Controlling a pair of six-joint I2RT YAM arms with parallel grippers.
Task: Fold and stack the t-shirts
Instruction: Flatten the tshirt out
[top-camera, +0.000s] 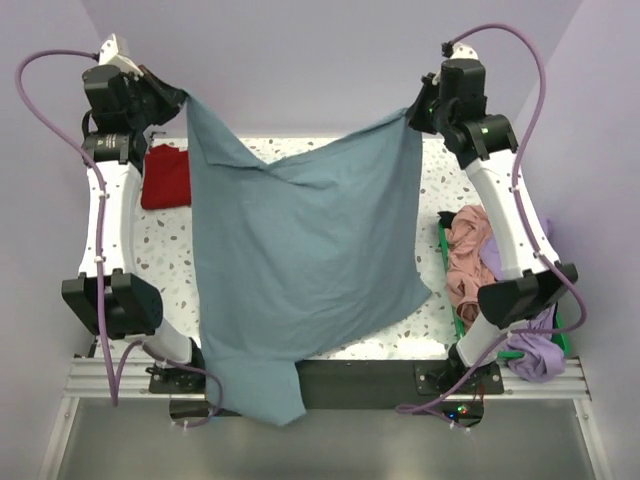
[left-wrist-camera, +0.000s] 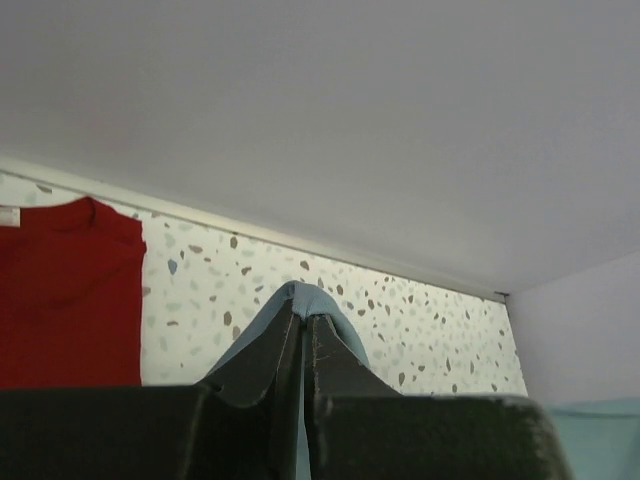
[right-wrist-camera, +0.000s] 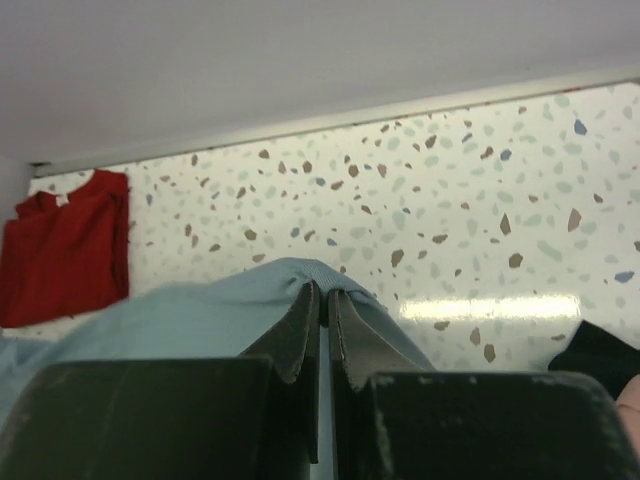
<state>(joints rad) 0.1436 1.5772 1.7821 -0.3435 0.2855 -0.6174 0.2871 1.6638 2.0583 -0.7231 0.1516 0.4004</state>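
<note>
Hanging over the speckled white table (top-camera: 160, 250), the wide slate-blue cloth t-shirt (top-camera: 300, 260) is held up by two corners, with its bottom draped past the near edge. One corner each is pinched tight in the left claw (left-wrist-camera: 303, 320) and the right claw (right-wrist-camera: 323, 292). A folded red t-shirt (top-camera: 165, 177) is parked far left, and a crumpled salmon-pink shirt (top-camera: 466, 255) and a lavender shirt (top-camera: 535, 355) are heaped on the right.
</note>
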